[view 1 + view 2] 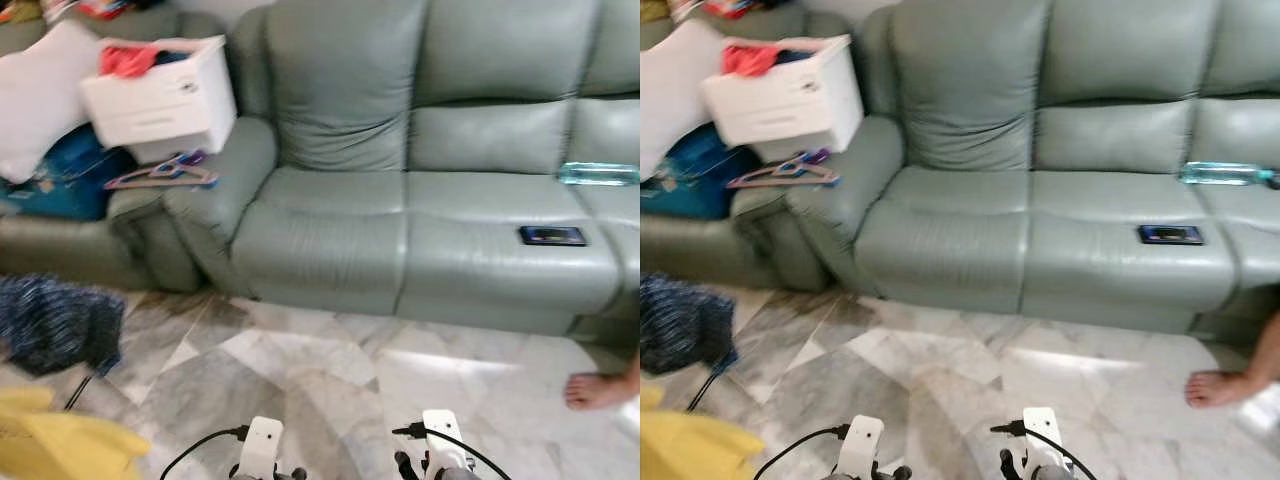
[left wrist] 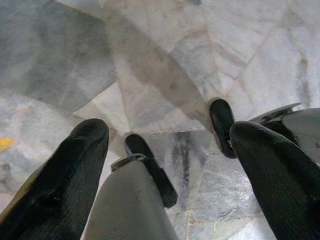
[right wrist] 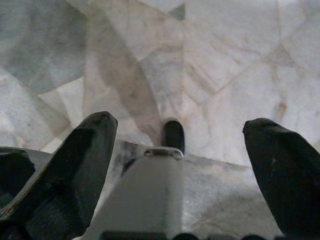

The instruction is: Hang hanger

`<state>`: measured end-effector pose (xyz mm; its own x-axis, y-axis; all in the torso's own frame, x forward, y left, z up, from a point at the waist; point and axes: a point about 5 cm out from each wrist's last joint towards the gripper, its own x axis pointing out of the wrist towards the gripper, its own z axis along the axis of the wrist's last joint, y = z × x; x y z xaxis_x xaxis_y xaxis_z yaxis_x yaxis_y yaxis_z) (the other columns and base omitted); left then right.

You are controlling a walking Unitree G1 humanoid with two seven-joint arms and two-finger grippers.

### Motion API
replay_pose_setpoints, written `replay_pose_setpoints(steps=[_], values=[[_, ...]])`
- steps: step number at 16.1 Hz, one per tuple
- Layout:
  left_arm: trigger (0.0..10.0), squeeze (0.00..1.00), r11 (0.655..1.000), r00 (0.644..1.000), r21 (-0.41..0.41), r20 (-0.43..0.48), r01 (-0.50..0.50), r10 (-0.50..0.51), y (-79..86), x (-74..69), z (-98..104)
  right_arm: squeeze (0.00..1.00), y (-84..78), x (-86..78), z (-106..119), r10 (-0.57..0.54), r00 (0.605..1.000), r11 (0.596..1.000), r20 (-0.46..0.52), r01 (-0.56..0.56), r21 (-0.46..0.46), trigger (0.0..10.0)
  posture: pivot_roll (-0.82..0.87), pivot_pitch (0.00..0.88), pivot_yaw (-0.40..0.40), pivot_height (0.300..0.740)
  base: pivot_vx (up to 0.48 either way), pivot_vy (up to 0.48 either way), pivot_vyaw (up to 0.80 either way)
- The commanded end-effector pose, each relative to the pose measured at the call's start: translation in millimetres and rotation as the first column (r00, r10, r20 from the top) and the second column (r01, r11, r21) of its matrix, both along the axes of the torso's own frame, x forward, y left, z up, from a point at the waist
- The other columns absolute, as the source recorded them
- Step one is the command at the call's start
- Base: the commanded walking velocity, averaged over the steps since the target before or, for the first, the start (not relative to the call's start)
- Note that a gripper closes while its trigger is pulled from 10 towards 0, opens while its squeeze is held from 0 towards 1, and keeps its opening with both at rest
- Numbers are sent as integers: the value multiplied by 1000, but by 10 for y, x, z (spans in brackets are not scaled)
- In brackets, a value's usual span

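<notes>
- Far left from my head camera: a dark blue cloth (image 1: 55, 322) and something yellow (image 1: 60, 440) hang on a thin black rail above the marble floor (image 1: 330, 370), with a white pillow (image 1: 40, 95) above them.
- The hangers (image 1: 162, 173) (pink and purple, a small pile) lie flat on the sofa's armrest (image 1: 215, 170), just below a white box (image 1: 165, 95) holding red clothing. Their long axis runs roughly left-right along the armrest; I can't make out which way the hooks point through the blur.
- Only part of the rail to hang on is in sight, so I can't judge how far along the job is.
- My left claw (image 2: 165, 165) hangs low over the floor, fingers spread wide, holding nothing.
- My right claw (image 3: 180, 165) is likewise wide open and empty.
- To take one hanger cleanly, I'd come in across its long axis and pinch a single bar, not the pile.
- Right side: a phone (image 1: 552, 235) and a water bottle (image 1: 598, 174) on the sofa seat (image 1: 450, 230); a person's bare foot (image 1: 598, 390) on the floor, so I'd keep clear.
</notes>
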<state>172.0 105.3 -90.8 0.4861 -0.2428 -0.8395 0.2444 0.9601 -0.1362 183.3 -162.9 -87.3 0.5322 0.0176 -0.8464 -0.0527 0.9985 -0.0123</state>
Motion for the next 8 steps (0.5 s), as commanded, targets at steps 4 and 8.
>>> replay_pose_setpoints(steps=[4,8], values=[[10000,0,1000,1000,19,2,5,-5,63,6,-3,0,51,11,2,-9,1000,1000,2,9,10,10000,-133,0,111,740,121,0,-542],[10000,0,1000,1000,21,3,4,-4,76,9,-2,0,55,10,1,-13,1000,1000,2,13,12,10000,-133,0,115,740,261,0,-533]])
